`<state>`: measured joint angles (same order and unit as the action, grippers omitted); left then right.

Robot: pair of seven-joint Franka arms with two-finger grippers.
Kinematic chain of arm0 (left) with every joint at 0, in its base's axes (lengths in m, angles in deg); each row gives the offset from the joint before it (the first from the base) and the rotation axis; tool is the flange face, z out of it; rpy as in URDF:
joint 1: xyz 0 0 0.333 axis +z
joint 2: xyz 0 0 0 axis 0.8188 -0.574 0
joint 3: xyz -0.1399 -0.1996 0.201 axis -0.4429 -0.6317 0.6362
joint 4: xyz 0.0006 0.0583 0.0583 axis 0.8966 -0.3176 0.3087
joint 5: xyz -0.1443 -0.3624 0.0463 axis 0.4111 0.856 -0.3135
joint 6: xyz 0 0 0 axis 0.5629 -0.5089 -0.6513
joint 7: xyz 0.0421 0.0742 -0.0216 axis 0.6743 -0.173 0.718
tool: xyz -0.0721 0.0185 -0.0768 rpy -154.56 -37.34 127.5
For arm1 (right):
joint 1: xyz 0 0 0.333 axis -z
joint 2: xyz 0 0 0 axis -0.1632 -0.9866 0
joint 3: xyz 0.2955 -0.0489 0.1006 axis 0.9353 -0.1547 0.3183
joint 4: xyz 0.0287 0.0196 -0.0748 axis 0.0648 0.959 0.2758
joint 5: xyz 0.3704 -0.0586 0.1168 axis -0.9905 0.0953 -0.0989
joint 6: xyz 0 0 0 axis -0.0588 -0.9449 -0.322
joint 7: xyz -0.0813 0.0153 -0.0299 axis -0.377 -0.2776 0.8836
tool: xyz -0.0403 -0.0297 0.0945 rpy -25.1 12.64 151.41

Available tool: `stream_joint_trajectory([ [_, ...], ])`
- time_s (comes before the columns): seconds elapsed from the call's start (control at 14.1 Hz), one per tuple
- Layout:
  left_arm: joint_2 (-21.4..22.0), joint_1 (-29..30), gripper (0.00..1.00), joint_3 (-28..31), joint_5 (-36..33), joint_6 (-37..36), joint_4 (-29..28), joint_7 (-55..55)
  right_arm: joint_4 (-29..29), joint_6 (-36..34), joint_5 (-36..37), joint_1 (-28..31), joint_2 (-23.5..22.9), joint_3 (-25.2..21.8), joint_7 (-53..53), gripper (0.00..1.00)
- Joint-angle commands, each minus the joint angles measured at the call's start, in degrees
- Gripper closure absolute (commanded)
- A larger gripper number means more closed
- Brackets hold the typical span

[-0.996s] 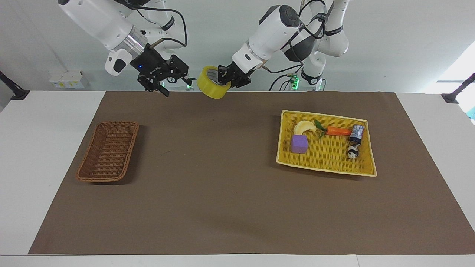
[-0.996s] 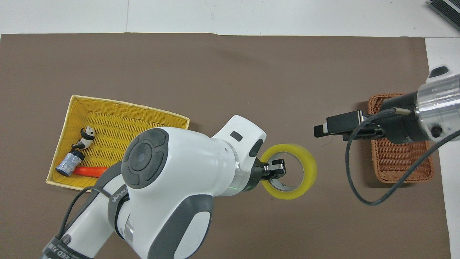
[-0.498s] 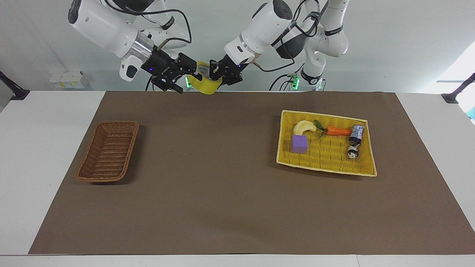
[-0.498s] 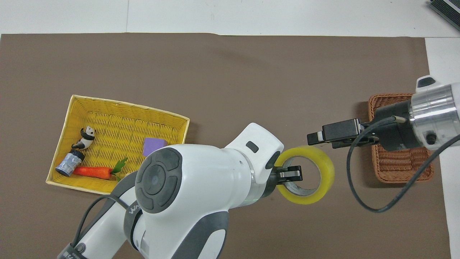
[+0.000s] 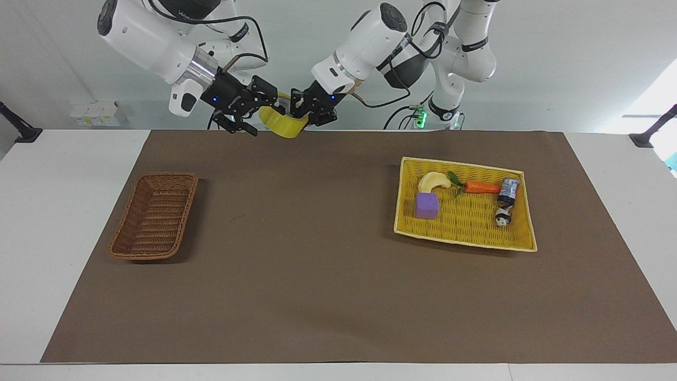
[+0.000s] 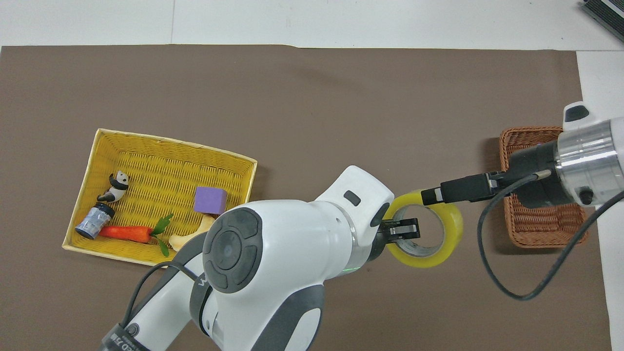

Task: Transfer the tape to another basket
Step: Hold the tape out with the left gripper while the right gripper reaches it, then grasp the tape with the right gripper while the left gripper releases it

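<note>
The yellow tape (image 5: 284,126) is held in the air over the mat between the two baskets. My left gripper (image 5: 301,108) is shut on its rim, one finger inside the core, which the overhead view (image 6: 408,228) shows. My right gripper (image 5: 262,112) is open, with its fingers on either side of the roll's rim on the right arm's side. In the overhead view its tip (image 6: 433,196) lies over the tape (image 6: 431,258). The brown wicker basket (image 5: 154,216) sits empty at the right arm's end, partly under the right arm in the overhead view (image 6: 543,228).
A bright yellow woven basket (image 5: 465,230) at the left arm's end holds a purple block (image 5: 426,205), a carrot (image 5: 480,187), a pale curved piece (image 5: 433,181), a small can (image 5: 509,190) and a panda figure (image 5: 502,216). A brown mat (image 5: 317,264) covers the table.
My left arm carried the tape toward the right arm's end and a little higher. My right gripper barely moved, and its fingers now straddle the tape's rim.
</note>
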<state>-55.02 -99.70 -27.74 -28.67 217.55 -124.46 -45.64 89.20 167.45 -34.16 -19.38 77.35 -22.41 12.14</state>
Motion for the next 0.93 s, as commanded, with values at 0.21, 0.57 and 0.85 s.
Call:
stream_joint_trajectory([
  [0.21,0.4,-3.2,1.0,0.8,1.5,5.5,0.0,6.6,1.5,0.4,2.0,0.6,1.4,0.3,-3.3,0.84],
  [0.57,0.4,-4.7,1.0,0.8,2.3,6.9,-0.1,9.5,0.7,0.7,2.1,0.5,0.9,0.3,-3.4,1.0],
  [0.85,0.4,-4.6,0.01,0.8,2.3,6.7,-0.1,9.7,-0.2,0.4,2.1,0.9,0.3,0.3,-3.5,1.0],
])
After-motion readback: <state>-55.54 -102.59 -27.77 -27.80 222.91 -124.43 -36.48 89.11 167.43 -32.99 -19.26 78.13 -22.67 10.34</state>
